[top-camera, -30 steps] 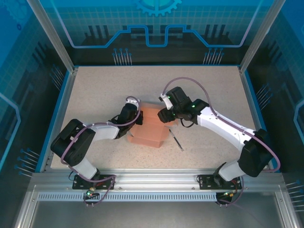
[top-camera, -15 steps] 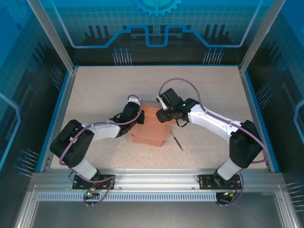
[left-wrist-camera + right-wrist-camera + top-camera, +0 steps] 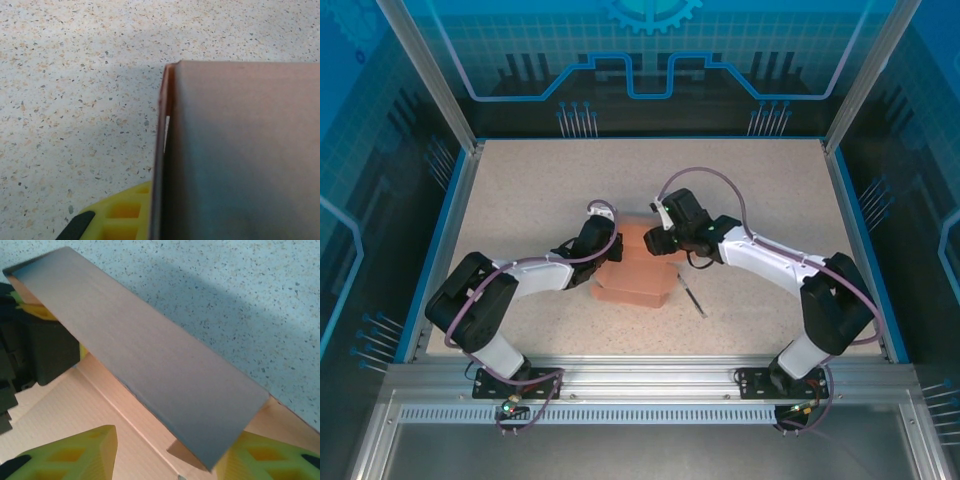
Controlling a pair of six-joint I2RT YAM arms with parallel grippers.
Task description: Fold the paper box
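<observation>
The salmon-pink paper box [image 3: 638,272] lies mid-table, partly folded. My left gripper [image 3: 611,248] is at its left edge, shut on a raised side wall [image 3: 240,150]. One yellow finger [image 3: 117,217] shows outside that wall; the other is hidden behind it. My right gripper [image 3: 656,240] hangs over the box's far right part, open. Its two yellow fingers [image 3: 75,455] stand wide apart above the box floor [image 3: 100,405]. A raised flap [image 3: 150,360] slants across between them, its lower corner close to the right-hand finger. The left gripper's black body [image 3: 37,357] shows beyond the flap.
A thin dark pen-like stick [image 3: 693,297] lies on the speckled table [image 3: 770,190] just right of the box's near corner. Blue side walls [image 3: 850,210] and the metal front rail [image 3: 640,375] bound the work area.
My right gripper has come down a little over the box's far right part, hardly moving sideways. The left gripper stays shut on the box wall, hardly moved.
</observation>
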